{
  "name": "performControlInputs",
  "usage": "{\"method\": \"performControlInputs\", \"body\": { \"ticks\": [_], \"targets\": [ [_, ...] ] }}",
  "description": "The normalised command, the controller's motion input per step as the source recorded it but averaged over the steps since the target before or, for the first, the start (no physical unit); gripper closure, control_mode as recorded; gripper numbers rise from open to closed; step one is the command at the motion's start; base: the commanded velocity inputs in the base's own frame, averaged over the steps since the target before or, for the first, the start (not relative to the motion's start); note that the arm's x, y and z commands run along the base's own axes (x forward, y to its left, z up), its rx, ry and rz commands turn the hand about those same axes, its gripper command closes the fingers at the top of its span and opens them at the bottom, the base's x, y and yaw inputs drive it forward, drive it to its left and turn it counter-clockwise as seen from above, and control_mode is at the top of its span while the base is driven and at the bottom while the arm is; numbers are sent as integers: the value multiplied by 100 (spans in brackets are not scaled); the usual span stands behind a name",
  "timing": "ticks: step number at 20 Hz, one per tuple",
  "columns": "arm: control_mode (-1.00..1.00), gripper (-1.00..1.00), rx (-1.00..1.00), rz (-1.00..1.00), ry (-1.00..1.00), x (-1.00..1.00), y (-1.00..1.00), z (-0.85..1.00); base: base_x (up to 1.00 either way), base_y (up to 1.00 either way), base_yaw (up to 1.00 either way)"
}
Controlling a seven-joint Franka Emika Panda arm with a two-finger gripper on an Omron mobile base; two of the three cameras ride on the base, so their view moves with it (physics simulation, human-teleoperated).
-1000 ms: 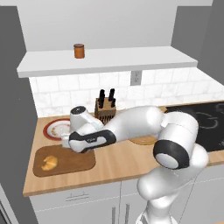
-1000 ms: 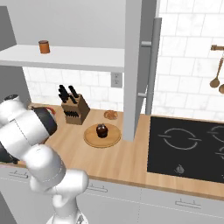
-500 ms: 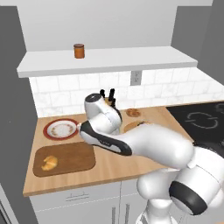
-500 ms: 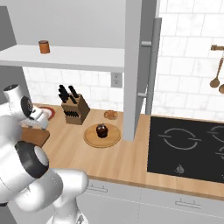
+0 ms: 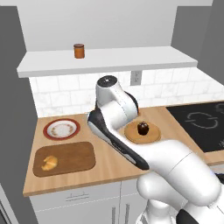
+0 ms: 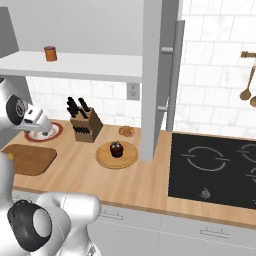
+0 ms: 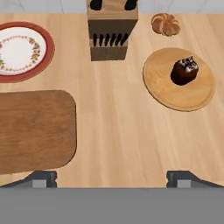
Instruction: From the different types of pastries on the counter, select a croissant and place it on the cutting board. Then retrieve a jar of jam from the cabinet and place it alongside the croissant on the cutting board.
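Resting on the dark brown wooden cutting board [image 5: 70,157], the golden crescent croissant [image 5: 50,162] lies near its left end.
Two-finger gripper [image 7: 112,179] hangs above the light wooden counter [image 7: 118,131], fingers spread, holding nothing; small orange-brown jam jar [image 5: 78,50] stands on the white wall shelf [image 5: 113,59].

Golden croissant [image 5: 50,162] on dark cutting board [image 5: 74,156], orange-brown jam jar [image 5: 78,50] upright on cabinet [image 5: 131,59]

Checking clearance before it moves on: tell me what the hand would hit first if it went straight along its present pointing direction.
Probably bare counter. The hand looks down on open wood between the cutting board and the round board holding the cupcake. Depth is unclear.
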Motion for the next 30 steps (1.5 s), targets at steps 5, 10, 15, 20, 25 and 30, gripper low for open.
{"method": "performControlInputs", "body": {
  "ticks": [5,10,15,20,25,30],
  "targets": [
    [-100,-100,0,28,-22,-2,-7,82,0,0,0],
    [-100,-100,0,26,-30,12,-6,71,0,0,0],
    [-100,-100,1,21,-39,11,-3,56,0,0,0],
    [-100,-100,7,14,-37,1,0,57,0,0,0],
    [-100,-100,12,6,-13,0,0,84,0,0,0],
    [-100,-100,10,1,-3,-2,0,38,0,0,0]
  ]
}}
